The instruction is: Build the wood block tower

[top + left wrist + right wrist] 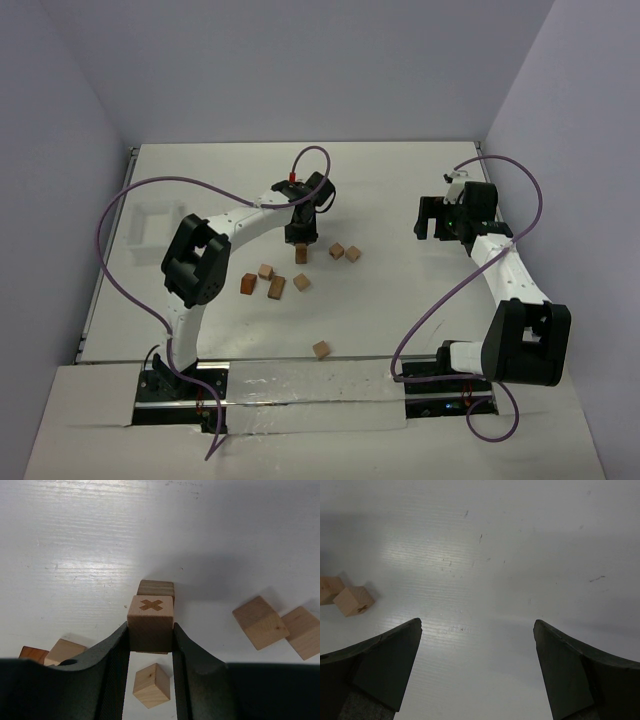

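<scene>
My left gripper (301,240) is shut on a tan wood block with an X mark (150,622), at mid-table. A darker block (156,587) shows right behind or under it; I cannot tell whether they touch. A loose cube (151,685) lies on the table between my fingers, nearer the camera. Two blocks (345,252) lie to the right and several (266,280) to the front left. One block (321,349) lies near the front edge. A small stack shows under my left gripper. My right gripper (432,222) is open and empty over bare table (477,630).
A white tray (155,225) sits at the table's left side. Purple cables loop over both arms. Two blocks (353,601) show at the left edge of the right wrist view. Grey walls close in the table on three sides.
</scene>
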### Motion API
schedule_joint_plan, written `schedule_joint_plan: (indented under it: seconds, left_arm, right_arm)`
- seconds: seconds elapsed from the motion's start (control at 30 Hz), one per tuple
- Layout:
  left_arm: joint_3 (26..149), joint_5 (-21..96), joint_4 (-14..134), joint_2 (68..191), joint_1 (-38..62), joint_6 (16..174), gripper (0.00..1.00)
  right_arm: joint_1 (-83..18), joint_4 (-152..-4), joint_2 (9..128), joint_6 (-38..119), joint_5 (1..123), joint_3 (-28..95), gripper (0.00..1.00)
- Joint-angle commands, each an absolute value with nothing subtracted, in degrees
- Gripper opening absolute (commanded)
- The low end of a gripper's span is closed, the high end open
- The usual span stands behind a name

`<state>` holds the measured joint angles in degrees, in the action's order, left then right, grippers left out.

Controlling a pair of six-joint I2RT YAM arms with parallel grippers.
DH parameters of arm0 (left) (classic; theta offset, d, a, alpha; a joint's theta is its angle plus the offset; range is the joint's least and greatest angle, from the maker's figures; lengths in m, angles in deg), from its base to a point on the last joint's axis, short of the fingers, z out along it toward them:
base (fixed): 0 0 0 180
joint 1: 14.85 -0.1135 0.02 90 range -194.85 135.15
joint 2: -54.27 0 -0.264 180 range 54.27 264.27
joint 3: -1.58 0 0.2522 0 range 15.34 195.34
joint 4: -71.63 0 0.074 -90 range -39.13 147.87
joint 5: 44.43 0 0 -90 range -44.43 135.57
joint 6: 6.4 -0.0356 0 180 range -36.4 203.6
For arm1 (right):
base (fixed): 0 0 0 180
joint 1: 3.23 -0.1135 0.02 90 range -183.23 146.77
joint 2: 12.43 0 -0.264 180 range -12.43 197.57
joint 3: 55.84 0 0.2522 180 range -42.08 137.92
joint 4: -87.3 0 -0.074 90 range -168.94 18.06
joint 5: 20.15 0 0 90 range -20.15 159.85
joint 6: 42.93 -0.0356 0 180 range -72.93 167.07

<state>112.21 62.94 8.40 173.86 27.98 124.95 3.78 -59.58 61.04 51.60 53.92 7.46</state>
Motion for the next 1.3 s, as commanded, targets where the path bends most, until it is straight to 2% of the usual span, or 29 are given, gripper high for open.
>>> schedule_joint_plan:
  seconds: [0.0,0.03,0.07,0.1,0.2,0.53,0.63,0.73,0.87,0.9,1.0,1.27]
  left_arm:
    - [113.95,61.91,10.41,174.68,28.3,123.42,0.46]
    - [113.86,61.53,10.43,174.76,28.3,123.38,0.47]
    - [113.78,60.69,10.84,174.76,28.3,122.71,0.54]
    - [113.78,60.55,10.85,174.69,28.3,122.64,0.57]
    - [114.01,60.73,10.58,174.76,28.3,122.48,0.63]
    - [116.09,61.83,10.3,170.4,28.3,118.2,0.7]
    - [114.38,60.22,12.42,165.0,27.99,114.26,0.74]
    - [107.02,53.54,18.77,155.67,25.58,108.67,0.76]
    - [100.09,41.72,22.66,146.76,17.36,106.05,0.75]
    - [98.5,37.26,22.96,144.84,12.65,105.32,0.72]
    - [94.65,36.38,22.48,141.19,8.84,104.39,0.68]
    - [82.48,43.8,26.69,129.79,5.87,100.88,0.67]
  right_arm:
    - [4.06,-59.43,61.13,51.55,54.21,10.48,1.0]
    - [4.06,-59.43,61.13,51.55,54.21,10.48,1.0]
    - [4.06,-59.51,61.14,51.55,54.21,10.48,1.0]
    - [4.06,-59.51,61.2,51.55,54.21,10.48,1.0]
    - [4.15,-59.48,61.13,51.55,54.21,10.57,1.0]
    - [4.09,-59.36,60.79,51.61,53.89,10.41,1.0]
    - [4.06,-59.29,60.38,51.95,52.14,10.3,1.0]
    - [3.77,-59.22,59.38,52.48,47.81,9.58,1.0]
    - [-0.24,-59.19,58.5,53.25,45.51,8.5,0.98]
    - [-3.34,-58.99,58.58,53.71,46.57,8.39,0.96]
    - [-14.25,-58.99,60.55,53.94,50.96,9.04,0.93]
    - [-25.83,-57.7,73.24,52.22,58.22,14.79,0.85]
